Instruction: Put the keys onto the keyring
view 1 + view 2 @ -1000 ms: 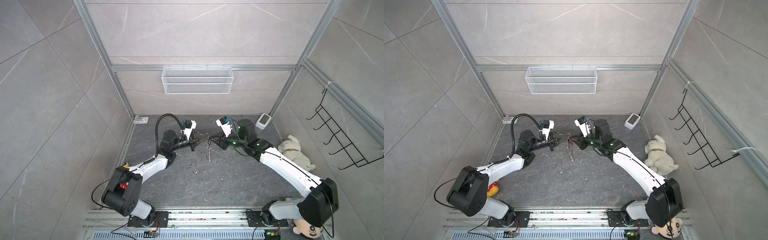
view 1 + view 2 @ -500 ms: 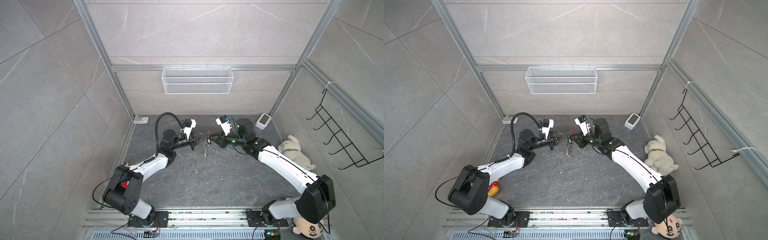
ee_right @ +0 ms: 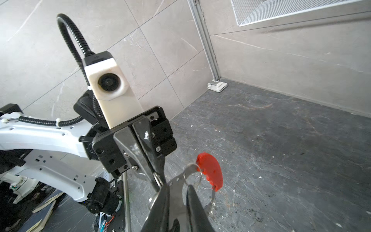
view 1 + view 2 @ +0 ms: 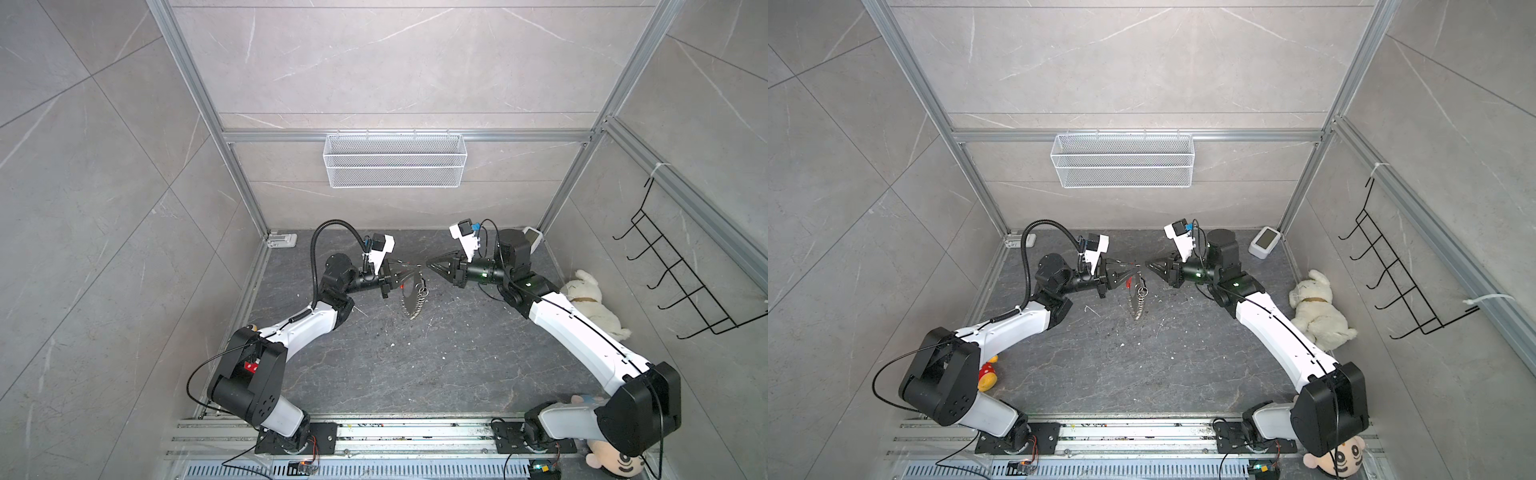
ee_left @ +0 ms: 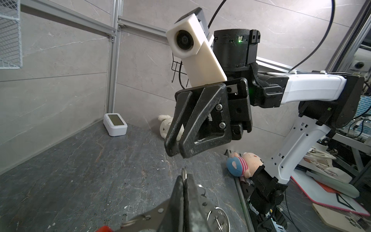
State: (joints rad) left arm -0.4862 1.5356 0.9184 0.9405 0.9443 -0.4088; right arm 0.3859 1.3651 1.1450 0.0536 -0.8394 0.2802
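Note:
The keyring (image 4: 411, 303) (image 4: 1138, 305) hangs over the dark floor between both arms: a flat grey metal plate with small rings along its edge and a red bar (image 3: 210, 172). My left gripper (image 4: 401, 275) (image 5: 184, 180) is shut on a thin metal part of it, which sticks out past its tips. My right gripper (image 4: 429, 263) (image 3: 177, 188) faces it tip to tip, jaws a narrow gap apart. In the right wrist view the grey plate (image 3: 180, 178) shows through that gap; I cannot tell if it is touched. No keys show in any view.
A white plush dog (image 4: 590, 303) lies by the right wall and a small white device (image 4: 534, 239) sits in the back right corner. A wire basket (image 4: 395, 166) hangs on the back wall and a black hook rack (image 4: 681, 286) on the right wall. A small bent white wire (image 4: 1089, 308) lies near the left arm.
The right gripper has risen a little and drawn slightly back from the keyring. The left gripper still holds the ring in nearly the same place.

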